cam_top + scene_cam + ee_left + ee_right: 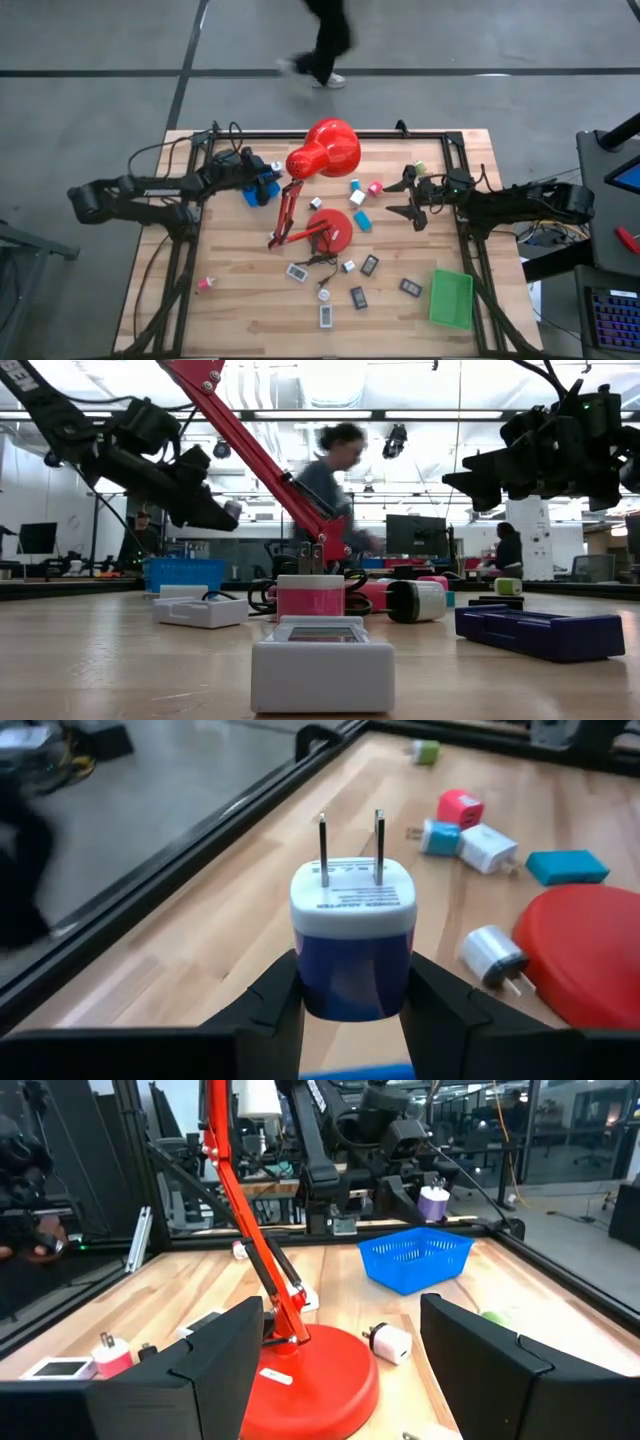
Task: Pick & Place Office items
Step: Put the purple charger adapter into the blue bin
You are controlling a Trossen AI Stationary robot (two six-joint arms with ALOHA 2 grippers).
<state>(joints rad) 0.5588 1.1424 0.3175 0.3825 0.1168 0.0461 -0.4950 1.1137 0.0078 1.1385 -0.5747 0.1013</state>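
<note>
Currently a small blue-and-white plug adapter (352, 945) is held in the left gripper (352, 995), whose fingers (268, 1005) are clamped on its blue flanks, prongs pointing away from the wrist. It is carried above the far left of the worktop (240, 290), just beside the blue basket (266, 186). The adapter is judged light and rigid, with smooth plastic sides that may slip; the flat flanks are the sound place to grip, and the thin prongs are best left untouched.

The right gripper (412, 206) hangs above the worktop's right side with its fingers (215, 1350) wide apart and nothing between them.

Other office items lie scattered: pink (460, 807), teal (438, 836) and white (487, 847) chargers near the red lamp's base (332, 228), and flat rectangles (358, 297) nearer the front.

Both wrist views show the clamp on the adapter; from above it is largely hidden by the arm. The high view alone shows the green tray (450, 299) at the front right. The low view shows both grippers raised clear of the worktop, and a person beyond it.
</note>
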